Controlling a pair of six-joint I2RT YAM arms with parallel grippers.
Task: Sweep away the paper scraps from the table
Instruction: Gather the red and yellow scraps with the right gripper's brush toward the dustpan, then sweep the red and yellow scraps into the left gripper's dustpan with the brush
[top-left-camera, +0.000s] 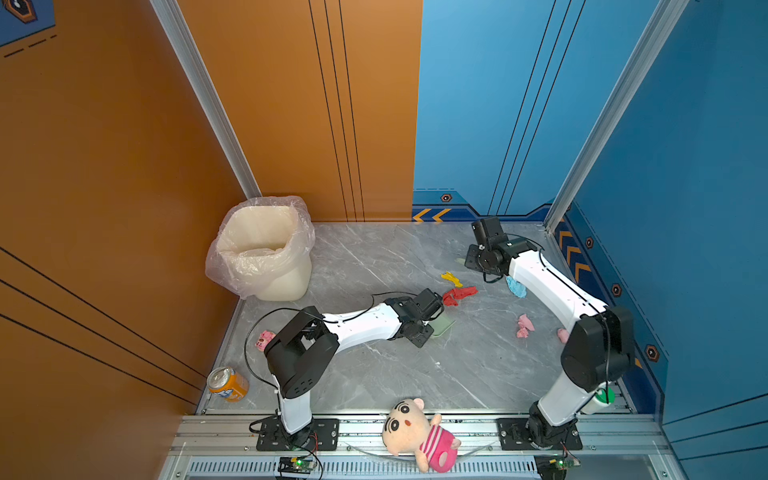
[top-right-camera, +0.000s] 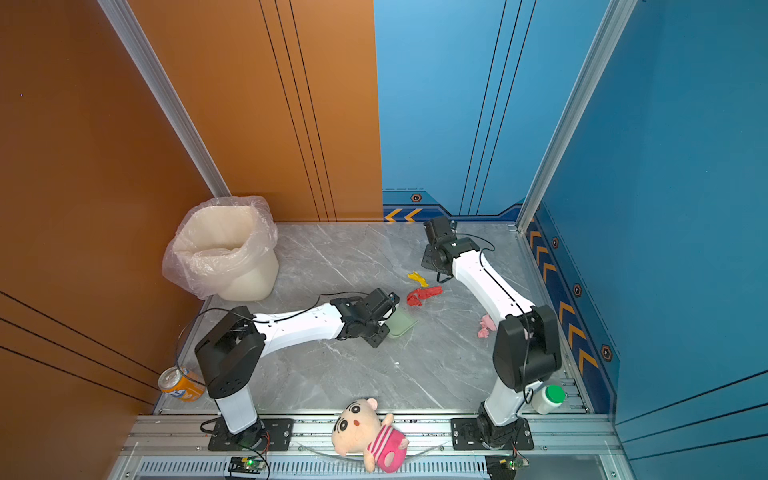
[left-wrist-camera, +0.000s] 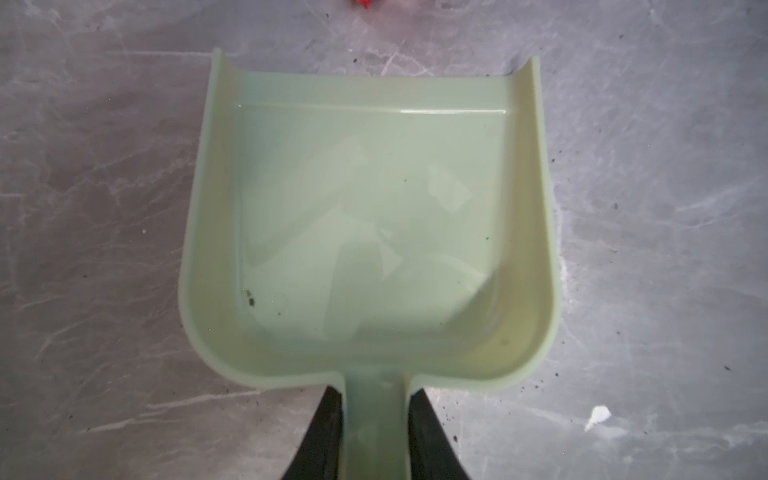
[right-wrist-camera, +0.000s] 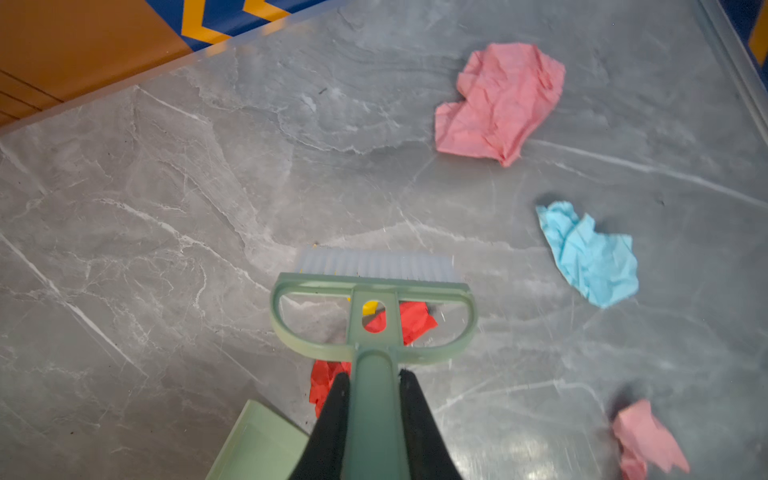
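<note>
The table (top-left-camera: 374, 374) carries paper scraps right of centre: yellow (top-left-camera: 452, 279), red (top-left-camera: 459, 295), light blue (top-left-camera: 516, 286) and pink (top-left-camera: 524, 326). My left gripper (left-wrist-camera: 375, 386) is shut on the handle of an empty pale green dustpan (left-wrist-camera: 370, 232), which lies flat with its mouth toward the red scrap (top-right-camera: 424, 294). My right gripper (right-wrist-camera: 374, 376) is shut on the handle of a green brush (right-wrist-camera: 374, 286). Its bristles hang above the table just beyond the red (right-wrist-camera: 411, 320) and yellow (right-wrist-camera: 370, 308) scraps, with the dustpan's corner (right-wrist-camera: 257, 449) near them.
A lined waste bin (top-left-camera: 266, 249) stands at the back left. An orange can (top-left-camera: 227, 384) and a small pink toy (top-left-camera: 264, 340) lie by the left arm. A plush doll (top-left-camera: 415, 432) rests on the front rail, a green-capped white bottle (top-right-camera: 548, 399) at front right.
</note>
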